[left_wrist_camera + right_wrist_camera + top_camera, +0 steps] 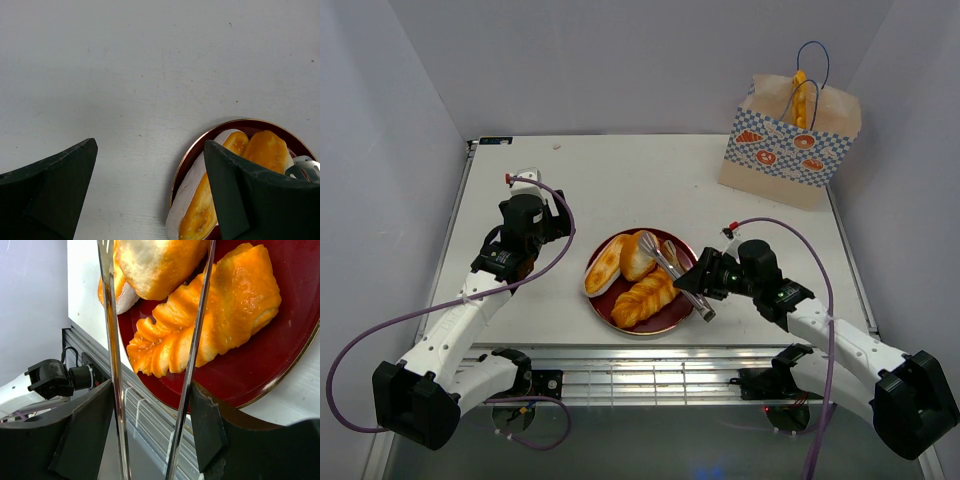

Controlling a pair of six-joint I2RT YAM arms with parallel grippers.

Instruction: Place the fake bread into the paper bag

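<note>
No text, label, brand or number could be read in any of the views; the paper bag (790, 150) bore only orange bread pictures on a blue-and-white checkered band, without legible lettering
</note>
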